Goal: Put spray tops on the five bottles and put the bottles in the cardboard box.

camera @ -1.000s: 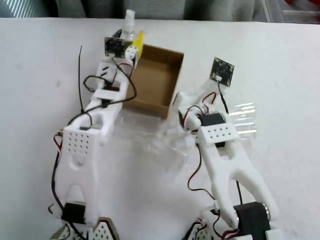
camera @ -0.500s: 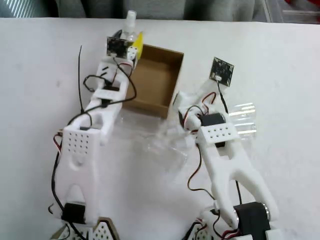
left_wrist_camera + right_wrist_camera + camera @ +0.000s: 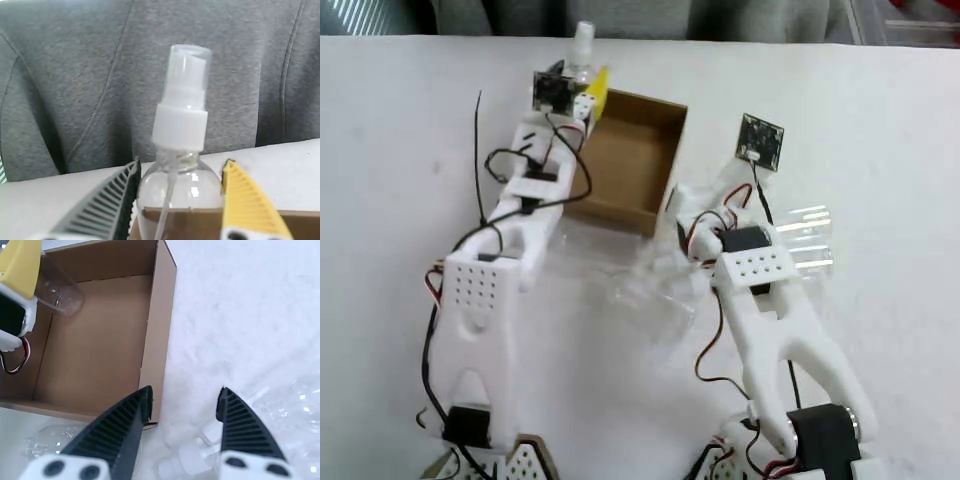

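Your left gripper (image 3: 181,170) pinches the bottle (image 3: 180,192) at its shoulder — treat it as light, slick, thin-walled plastic and squeeze gently.

The table (image 3: 880,120) is white and flat. A brown cardboard box (image 3: 620,212), open at the top, stands on it toward the far edge. Clear bottles (image 3: 645,285) lie on their sides in a loose cluster on the table, just in front of the box's near wall. More clear bottles (image 3: 805,240) lie side by side to the right of the cluster, apart from the box.

In the right wrist view, one bottle (image 3: 45,446) lies on the table (image 3: 250,315) near a corner of the box (image 3: 159,315). A white spray top (image 3: 182,465) lies beside further bottles (image 3: 295,400). Whether it is fitted to a bottle cannot be determined.
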`<action>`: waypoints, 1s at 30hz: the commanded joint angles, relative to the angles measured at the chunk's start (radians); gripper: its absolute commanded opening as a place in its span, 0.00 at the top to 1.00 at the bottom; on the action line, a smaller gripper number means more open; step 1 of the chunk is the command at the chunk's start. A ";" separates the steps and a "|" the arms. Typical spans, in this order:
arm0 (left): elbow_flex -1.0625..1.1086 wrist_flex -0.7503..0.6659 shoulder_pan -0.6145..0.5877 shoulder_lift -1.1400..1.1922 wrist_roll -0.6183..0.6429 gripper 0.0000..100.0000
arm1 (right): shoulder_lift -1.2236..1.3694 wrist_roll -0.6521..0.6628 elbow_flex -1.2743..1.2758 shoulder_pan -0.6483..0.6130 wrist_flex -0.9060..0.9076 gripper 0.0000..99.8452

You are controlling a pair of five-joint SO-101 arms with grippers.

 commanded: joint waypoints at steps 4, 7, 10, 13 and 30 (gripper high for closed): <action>-0.011 0.041 -0.004 -0.010 0.002 0.74 | -0.013 0.012 -0.029 0.012 -0.004 0.81; -0.008 0.043 -0.019 -0.012 0.002 0.74 | -0.013 0.012 -0.029 0.012 -0.004 0.81; -0.009 0.055 -0.021 -0.013 0.002 0.74 | -0.013 0.014 -0.029 0.012 -0.004 0.81; -0.008 0.112 -0.021 -0.036 0.002 0.72 | -0.013 0.014 -0.031 0.012 -0.004 0.81; 0.026 0.305 -0.045 -0.143 0.109 0.50 | -0.013 0.014 -0.031 0.013 -0.005 0.81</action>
